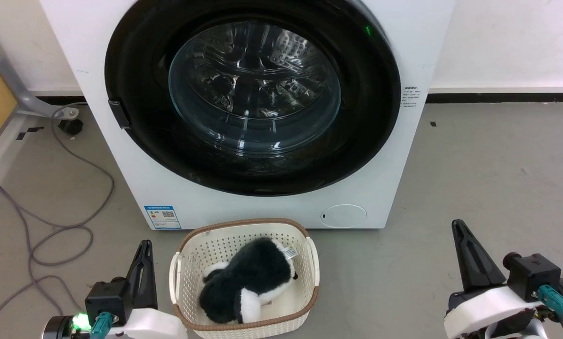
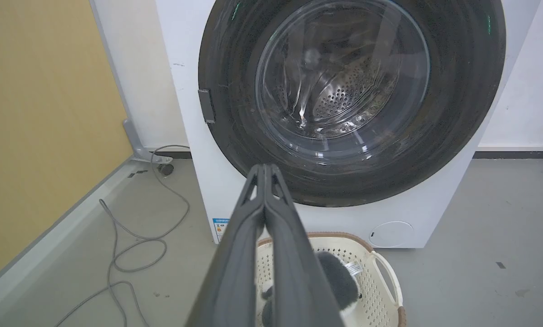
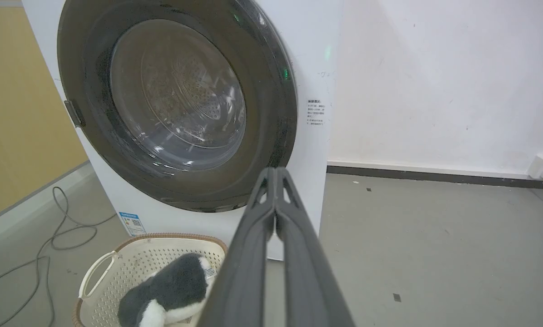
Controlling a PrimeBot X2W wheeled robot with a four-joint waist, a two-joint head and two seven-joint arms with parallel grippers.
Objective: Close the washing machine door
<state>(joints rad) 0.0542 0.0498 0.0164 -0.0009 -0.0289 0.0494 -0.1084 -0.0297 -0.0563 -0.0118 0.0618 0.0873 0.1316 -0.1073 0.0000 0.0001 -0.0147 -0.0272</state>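
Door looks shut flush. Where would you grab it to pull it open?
The small grey tab at the left edge of the door, hooked from the left: its rim is otherwise smooth and round, so probably nothing else offers purchase.

White wall (image 3: 435,81) behind, grey floor (image 1: 498,165) underfoot. A yellow panel (image 2: 35,113) stands left; a grey cable (image 1: 74,226) loops beside it

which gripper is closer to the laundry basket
Left. The left gripper sits just beside the left rim of the basket, fingers shut. The right gripper, also shut, is well off to the basket's right with a wide gap between them.
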